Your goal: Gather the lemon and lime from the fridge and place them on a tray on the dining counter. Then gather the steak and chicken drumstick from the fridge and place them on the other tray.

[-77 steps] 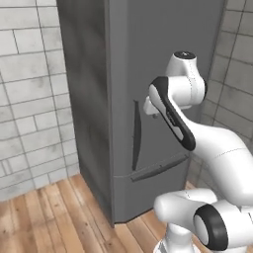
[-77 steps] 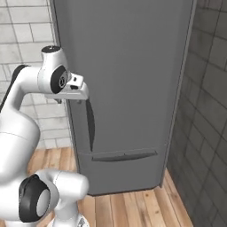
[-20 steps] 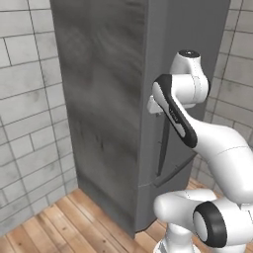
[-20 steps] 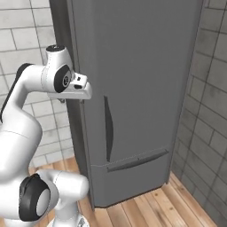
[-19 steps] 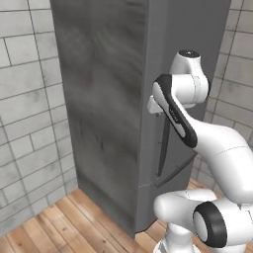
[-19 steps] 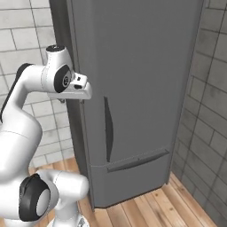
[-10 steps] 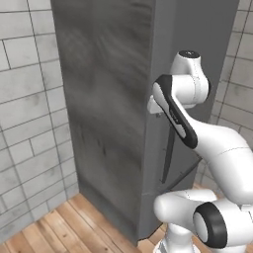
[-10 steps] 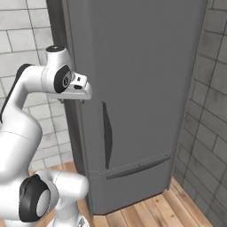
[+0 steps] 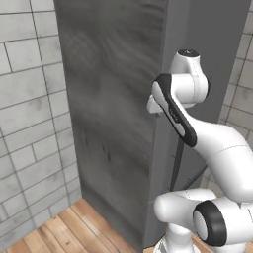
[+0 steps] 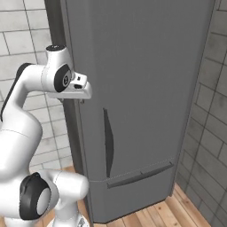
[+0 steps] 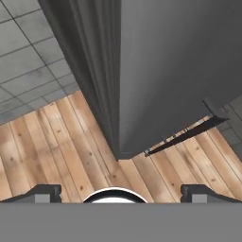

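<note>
Grey tiled walls (image 10: 208, 115) and wood plank floor (image 11: 56, 142) frame the closed fridge (image 10: 142, 88); the gripper (image 11: 120, 191) hangs beside it, fingers spread wide, empty.

Matt brushed-grey metal fridge (image 10: 146, 80), wood-plank floor (image 11: 61, 146), rough grey tile wall (image 9: 27, 108)

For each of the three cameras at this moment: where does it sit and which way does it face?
Left base view: behind the arm's left, facing the fridge side wall; arm at lower right.
Right base view: behind its right, facing the fridge door and handle; arm at left.
Hand view: on the hand, looking down the fridge to the wood floor; open gripper at bottom.
All share the fridge.
</note>
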Motion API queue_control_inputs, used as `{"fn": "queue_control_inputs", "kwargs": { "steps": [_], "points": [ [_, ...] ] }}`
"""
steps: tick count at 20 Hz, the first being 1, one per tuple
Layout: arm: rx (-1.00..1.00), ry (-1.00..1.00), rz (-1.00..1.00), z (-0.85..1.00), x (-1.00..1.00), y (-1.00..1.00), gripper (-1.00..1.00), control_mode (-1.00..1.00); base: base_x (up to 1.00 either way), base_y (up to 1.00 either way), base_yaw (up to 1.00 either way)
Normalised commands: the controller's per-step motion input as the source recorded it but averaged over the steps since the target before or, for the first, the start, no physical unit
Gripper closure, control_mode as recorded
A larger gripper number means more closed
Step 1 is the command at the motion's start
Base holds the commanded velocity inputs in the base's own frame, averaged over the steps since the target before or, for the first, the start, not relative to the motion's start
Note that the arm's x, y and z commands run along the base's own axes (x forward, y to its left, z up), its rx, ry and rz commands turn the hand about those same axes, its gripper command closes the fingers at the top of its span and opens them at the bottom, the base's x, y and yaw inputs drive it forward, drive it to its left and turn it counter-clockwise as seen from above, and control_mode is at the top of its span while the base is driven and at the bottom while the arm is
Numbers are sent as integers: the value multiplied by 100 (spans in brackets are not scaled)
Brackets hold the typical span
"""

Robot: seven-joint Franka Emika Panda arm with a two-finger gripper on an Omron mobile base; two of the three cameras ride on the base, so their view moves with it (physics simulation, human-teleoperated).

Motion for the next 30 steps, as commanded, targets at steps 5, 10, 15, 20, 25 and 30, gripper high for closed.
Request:
{"fn": "queue_control_inputs", "kwargs": {
  "steps": [5, 10, 15, 20, 25, 30],
  "points": [
    [1, -18, 0, -1, -19, -29, -100, -100, 2, 0, 0],
    [4, -31, 0, -18, -69, -72, -100, -100, 0, 0, 0],
    [7, -27, 2, -36, -29, -57, -100, -100, 0, 0, 0],
    [10, -26, 17, -41, 5, -35, -100, -100, 0, 0, 0],
    [11, -22, 17, -39, 19, -27, -100, -100, 0, 0, 0],
    [14, -23, 20, -35, 17, -32, -100, -100, 0, 0, 0]
  ]
}}
